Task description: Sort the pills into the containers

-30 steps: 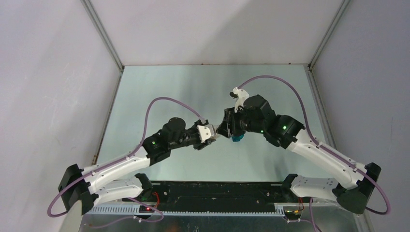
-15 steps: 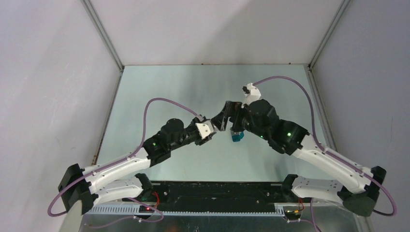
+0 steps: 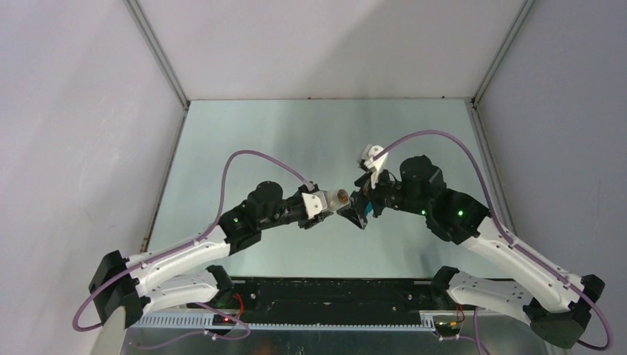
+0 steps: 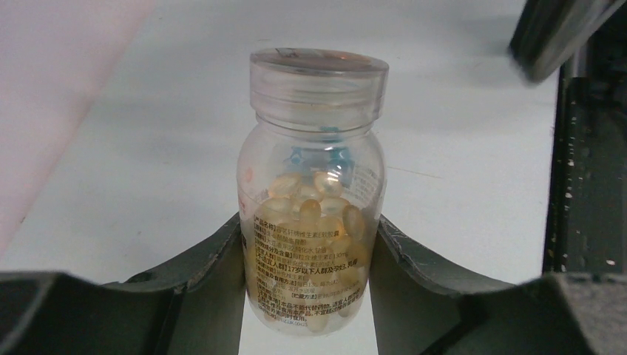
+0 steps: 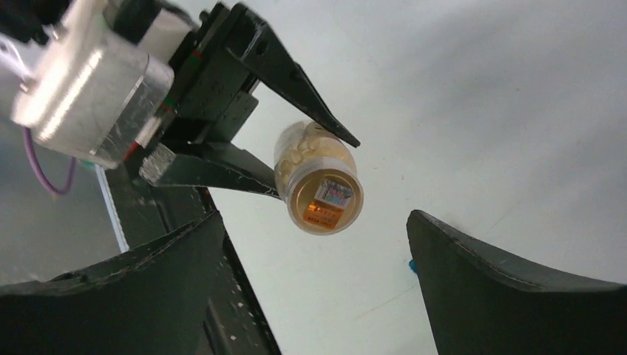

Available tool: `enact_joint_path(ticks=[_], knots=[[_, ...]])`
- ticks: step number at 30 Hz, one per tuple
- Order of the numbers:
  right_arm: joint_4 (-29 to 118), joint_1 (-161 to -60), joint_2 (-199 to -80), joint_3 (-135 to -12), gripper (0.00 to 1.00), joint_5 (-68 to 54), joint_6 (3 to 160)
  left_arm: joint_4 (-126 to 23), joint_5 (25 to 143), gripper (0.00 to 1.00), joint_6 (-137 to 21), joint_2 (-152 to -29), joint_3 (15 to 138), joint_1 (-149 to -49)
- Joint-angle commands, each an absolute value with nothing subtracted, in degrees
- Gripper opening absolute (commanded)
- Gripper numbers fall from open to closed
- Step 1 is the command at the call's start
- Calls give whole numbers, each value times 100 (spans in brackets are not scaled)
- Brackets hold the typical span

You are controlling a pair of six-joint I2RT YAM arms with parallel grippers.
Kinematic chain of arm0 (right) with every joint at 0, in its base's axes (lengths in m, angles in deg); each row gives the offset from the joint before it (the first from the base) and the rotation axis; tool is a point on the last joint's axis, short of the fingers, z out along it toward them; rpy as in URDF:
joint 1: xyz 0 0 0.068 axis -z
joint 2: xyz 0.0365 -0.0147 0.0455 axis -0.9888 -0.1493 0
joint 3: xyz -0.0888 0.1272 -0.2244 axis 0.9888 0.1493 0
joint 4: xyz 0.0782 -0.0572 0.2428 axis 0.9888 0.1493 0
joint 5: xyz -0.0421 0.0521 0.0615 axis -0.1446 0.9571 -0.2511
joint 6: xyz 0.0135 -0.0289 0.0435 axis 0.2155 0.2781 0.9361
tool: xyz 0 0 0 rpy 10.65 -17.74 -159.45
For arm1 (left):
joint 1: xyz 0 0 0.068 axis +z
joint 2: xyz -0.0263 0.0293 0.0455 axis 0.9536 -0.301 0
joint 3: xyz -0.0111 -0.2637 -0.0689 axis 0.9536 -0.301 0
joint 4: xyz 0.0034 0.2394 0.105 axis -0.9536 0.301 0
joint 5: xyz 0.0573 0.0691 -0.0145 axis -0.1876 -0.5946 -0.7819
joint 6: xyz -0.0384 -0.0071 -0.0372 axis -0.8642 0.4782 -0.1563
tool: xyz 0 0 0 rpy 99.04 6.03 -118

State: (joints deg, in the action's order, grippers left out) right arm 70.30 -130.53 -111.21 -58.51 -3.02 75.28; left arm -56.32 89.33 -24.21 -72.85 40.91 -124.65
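bottle (image 3: pixel 339 199): between the left gripper's (image 3: pixel 330 203) jaws, over mid-counter (image 3: pixel 244 140), cap toward 3 o'clock
right gripper (image 3: pixel 358 209): at the bottle's 3 o'clock
case (image 3: pixel 364 220): at the bottle's 4 o'clock, under the right gripper

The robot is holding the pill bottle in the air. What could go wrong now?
1. The left gripper pinches the clear plastic pill bottle only low on its body, so it might slip or spin if the open right gripper grabs the clear cap.
2. The bottle lies sideways. If the cap comes off, the yellow pills could spill onto the table.
3. The small teal-blue case sits well below the right gripper and could get bumped if that gripper comes down.
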Motion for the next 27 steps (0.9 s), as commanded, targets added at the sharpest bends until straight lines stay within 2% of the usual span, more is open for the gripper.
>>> enact_joint_path(ticks=[1,9,15,19,23,27], knots=[[7162,-13007,-11232,-5839,98,435,6079,-5529,9571,0,-2325,-7279,4437,-12453],[7034,-12495,-11603,-5838,77,1426,5858,-4626,10017,0,-2069,-7562,4853,-12456],[6995,-12499,-11824,-5839,59,1198,6250,-4854,9983,0,-2083,-7552,4806,-12455],[6777,-12466,-11921,-5840,42,631,7195,-5234,9770,0,-2154,-7462,4656,-12445],[6549,-12543,-12123,-5840,35,35,8650,-5692,9493,0,-2243,-7397,4444,-12451],[6418,-12692,-12334,-5840,26,-667,10743,-5977,9210,0,-2287,-7381,4297,-12451]])
